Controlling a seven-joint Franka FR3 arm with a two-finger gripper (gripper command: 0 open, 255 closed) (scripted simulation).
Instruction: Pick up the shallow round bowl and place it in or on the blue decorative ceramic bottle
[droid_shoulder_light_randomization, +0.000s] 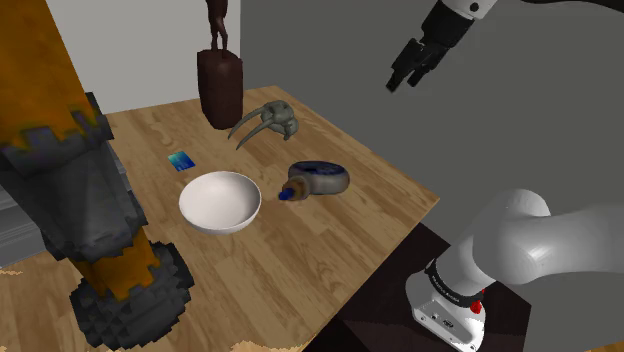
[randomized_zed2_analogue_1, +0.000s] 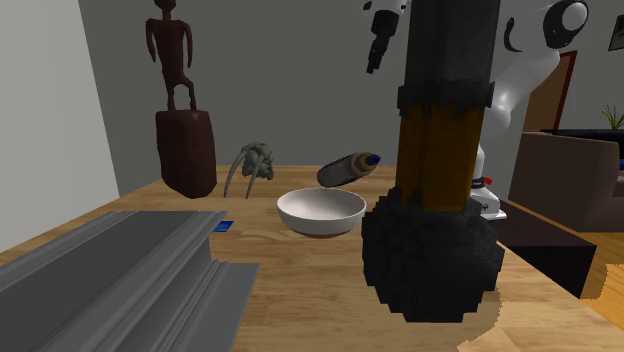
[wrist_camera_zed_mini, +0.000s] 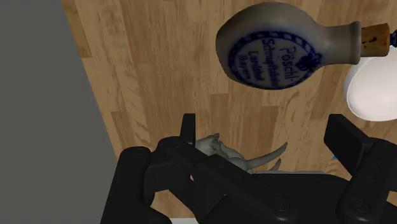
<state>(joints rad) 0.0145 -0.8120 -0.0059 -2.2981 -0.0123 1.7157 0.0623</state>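
The bowl (droid_shoulder_light_randomization: 220, 202) is white, shallow and round, standing upright on the wooden table (droid_shoulder_light_randomization: 330, 250), just beside the bottle (droid_shoulder_light_randomization: 318, 179) at its corked end and not touching it. The bottle is grey with blue markings and lies on its side, so any resting place on it would be a curved flank. The gripper (droid_shoulder_light_randomization: 408, 68) hangs high above the bottle and well apart from it. The wrist view shows the gripper's fingers (wrist_camera_zed_mini: 188, 130) spread wide with nothing between them. The bowl looks stiff, smooth and probably light, likely slippery and liable to chip. Its body is broader than the open jaws appear, so the thin rim is the sensible hold: one finger inside, one outside, pinching the wall on the side nearest the bottle. The bowl's underside is hidden, so whether it has a foot cannot be told. In the wrist view the bowl (wrist_camera_zed_mini: 375, 89) is cut off at the frame edge, and the tusked skull (wrist_camera_zed_mini: 235, 156) beyond the bottle is partly covered by the gripper. In the second exterior view a tall orange and dark pillar (randomized_zed2_analogue_1: 440, 180) stands to the right of the bottle (randomized_zed2_analogue_1: 350, 168) and hides much of the arm. The lettering on the bottle is hard to read in full.
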